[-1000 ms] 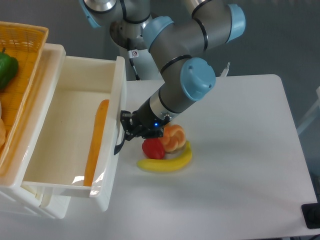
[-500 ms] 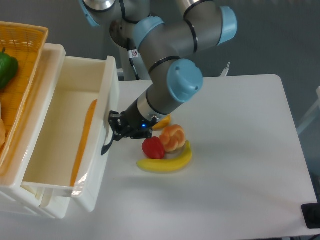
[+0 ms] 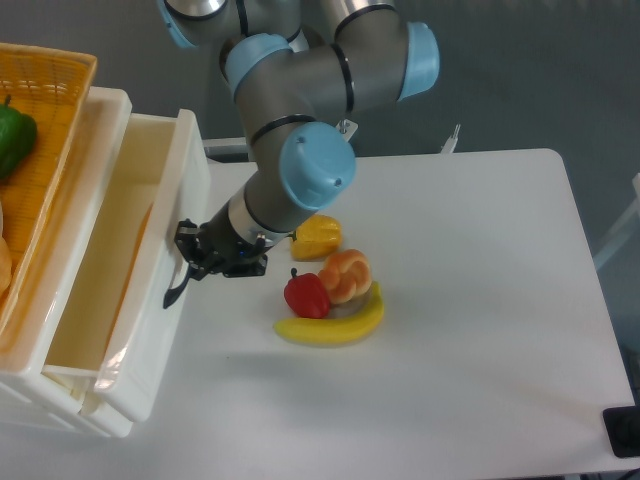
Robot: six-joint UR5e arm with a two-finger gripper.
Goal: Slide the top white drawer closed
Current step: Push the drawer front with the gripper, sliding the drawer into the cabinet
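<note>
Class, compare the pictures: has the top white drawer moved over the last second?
Yes. The top white drawer has slid left into the cabinet; its front now sits farther from the banana, pushed by the gripper at its handle.

We count one banana (image 3: 335,327), one red apple (image 3: 306,296), one yellow pepper (image 3: 317,236), one green pepper (image 3: 14,140), one wicker basket (image 3: 52,120).

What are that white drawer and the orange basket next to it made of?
The top white drawer looks like glossy moulded plastic: smooth walls with bright reflections near its lower corner. The orange basket shows a woven lattice, so wicker or plastic weave; I cannot tell which.
</note>
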